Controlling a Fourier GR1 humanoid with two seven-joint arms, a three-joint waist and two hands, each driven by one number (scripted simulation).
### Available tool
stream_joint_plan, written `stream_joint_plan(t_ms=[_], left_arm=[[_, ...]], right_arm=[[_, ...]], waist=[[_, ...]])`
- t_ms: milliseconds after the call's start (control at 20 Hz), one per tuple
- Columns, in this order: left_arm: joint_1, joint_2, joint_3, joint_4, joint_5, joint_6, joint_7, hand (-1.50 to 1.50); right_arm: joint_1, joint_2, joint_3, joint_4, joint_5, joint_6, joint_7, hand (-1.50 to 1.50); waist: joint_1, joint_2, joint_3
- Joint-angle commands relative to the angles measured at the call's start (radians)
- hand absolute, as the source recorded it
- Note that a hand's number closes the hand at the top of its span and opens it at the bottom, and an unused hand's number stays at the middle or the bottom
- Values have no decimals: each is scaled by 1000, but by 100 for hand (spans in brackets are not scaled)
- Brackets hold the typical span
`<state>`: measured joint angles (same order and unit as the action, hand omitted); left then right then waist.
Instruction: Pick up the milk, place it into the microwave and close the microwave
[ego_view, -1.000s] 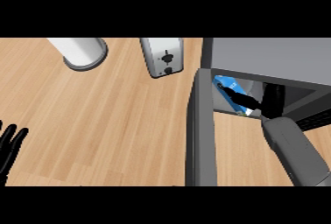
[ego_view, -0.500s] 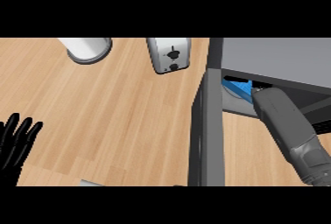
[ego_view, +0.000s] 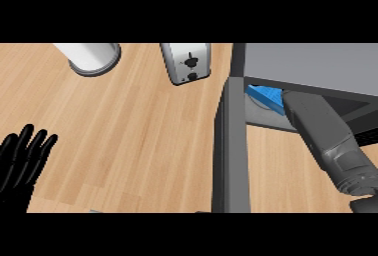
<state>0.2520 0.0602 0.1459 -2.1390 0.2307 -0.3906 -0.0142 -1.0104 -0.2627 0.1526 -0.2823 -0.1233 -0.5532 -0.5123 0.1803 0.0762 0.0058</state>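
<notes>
- Blue milk (ego_view: 267, 98) now sits just inside the microwave (ego_view: 310, 65); our right arm has pushed further inside, its robot hand hidden, so we cannot tell its state.
- Left robot hand (ego_view: 22, 160) rests released over the table (ego_view: 133, 130).
- Door (ego_view: 229, 150) stays open; closing remains.

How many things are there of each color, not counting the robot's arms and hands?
Blue: 1, the milk carton just inside the microwave
Grey: 2, the microwave and its open door
Silver: 1, the toaster
White: 1, the round canister
Total: 5
</notes>
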Motion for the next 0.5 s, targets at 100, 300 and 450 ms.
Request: stream_joint_plan(t_ms=[100, 300, 450], left_arm=[[10, -12, -22, 1, -27, 3, -3, -150], [-1, -37, -49, -17, -58, 28, 1, -150], [-15, -59, -87, -20, -82, 50, 1, -150]], right_arm=[[-59, 13, -44, 67, -24, 29, -20, -150], [-52, 6, -62, 104, -31, 56, -54, -150], [-42, -2, -77, 116, -46, 130, -85, -150]], waist=[[-14, -10, 0], [-28, -11, 1], [-42, -11, 2]])
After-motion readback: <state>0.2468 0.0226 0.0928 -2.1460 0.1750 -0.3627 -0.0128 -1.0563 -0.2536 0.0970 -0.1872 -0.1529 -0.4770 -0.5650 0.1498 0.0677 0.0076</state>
